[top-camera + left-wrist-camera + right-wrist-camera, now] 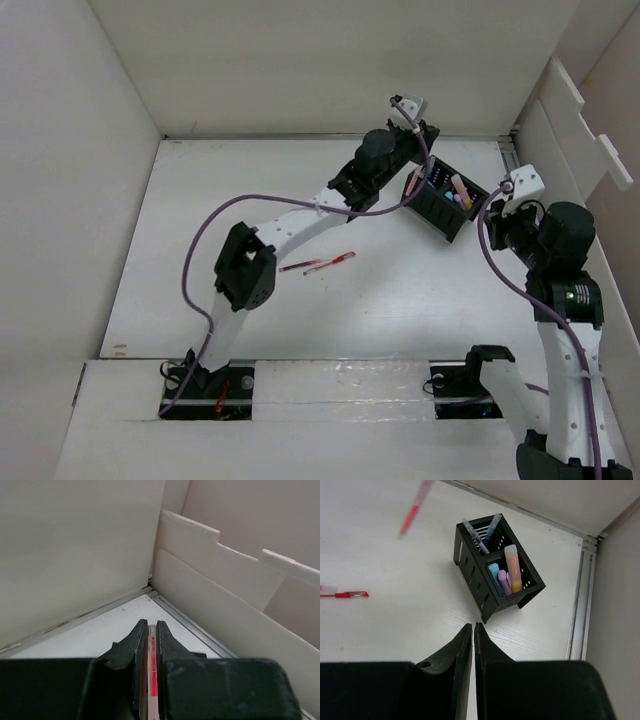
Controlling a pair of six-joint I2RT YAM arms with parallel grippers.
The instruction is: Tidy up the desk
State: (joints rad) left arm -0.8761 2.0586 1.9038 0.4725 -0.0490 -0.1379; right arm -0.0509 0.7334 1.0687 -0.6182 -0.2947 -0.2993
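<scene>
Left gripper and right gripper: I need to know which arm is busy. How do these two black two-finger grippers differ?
The left gripper is shut on a clear pen with a red core; the right gripper is shut on nothing. In the top view, the left gripper hangs at the left edge of the black slotted organizer box; the right gripper sits to its right. Both are black, with fingers closed.

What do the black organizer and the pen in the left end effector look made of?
The organizer: likely rigid moulded plastic, matte black, judging by thin slotted walls. The pen, clamped in the left end effector: apparently clear plastic barrel with a red core showing through; finish hard to tell.
</scene>
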